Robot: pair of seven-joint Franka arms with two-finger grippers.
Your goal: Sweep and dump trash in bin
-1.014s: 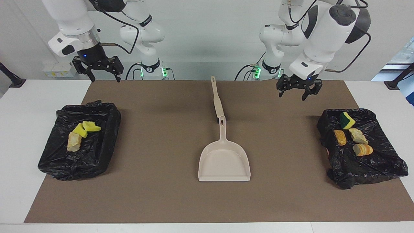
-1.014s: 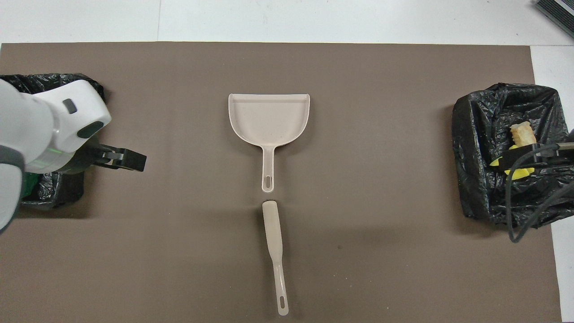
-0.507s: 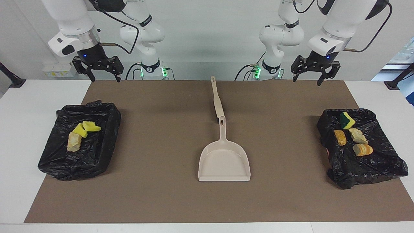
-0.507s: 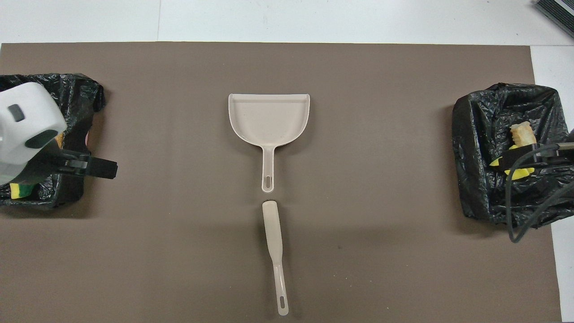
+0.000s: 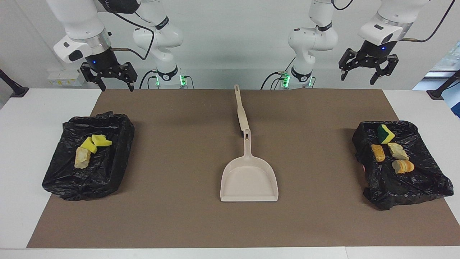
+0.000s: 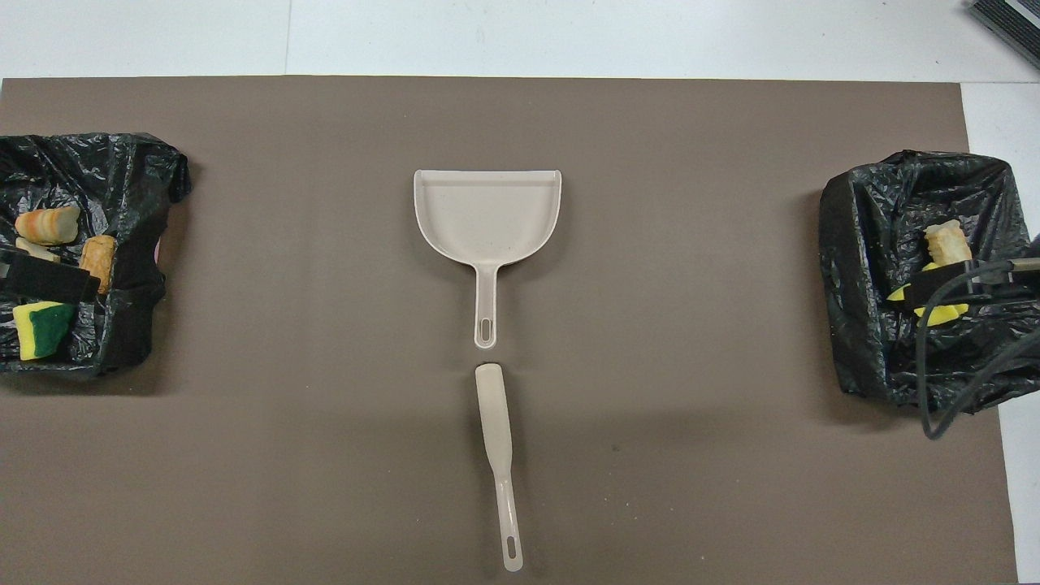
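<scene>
Two bins lined with black bags hold the trash. The bin [image 5: 118, 162] at the right arm's end has yellow sponge bits [image 5: 96, 141] and a pale beige chunk [image 5: 82, 157]. In the bin [image 5: 426, 180] at the left arm's end lie a green-and-yellow sponge [image 5: 385, 133], orange-brown lumps [image 5: 377, 152] and a beige chunk [image 5: 398, 151]. My right gripper [image 5: 118, 85] hangs open and empty high above the table at its own end. My left gripper [image 5: 366, 72] is raised high at its own end, open and empty.
A beige dustpan [image 5: 249, 180] lies mid-mat, its handle pointing toward the robots. A beige brush [image 5: 240, 111] lies in line with that handle, nearer to the robots. The brown mat [image 5: 179, 216] covers most of the white table.
My left gripper has risen and drawn back toward its own end, uncovering the bin there in the overhead view. The right arm has not moved.
</scene>
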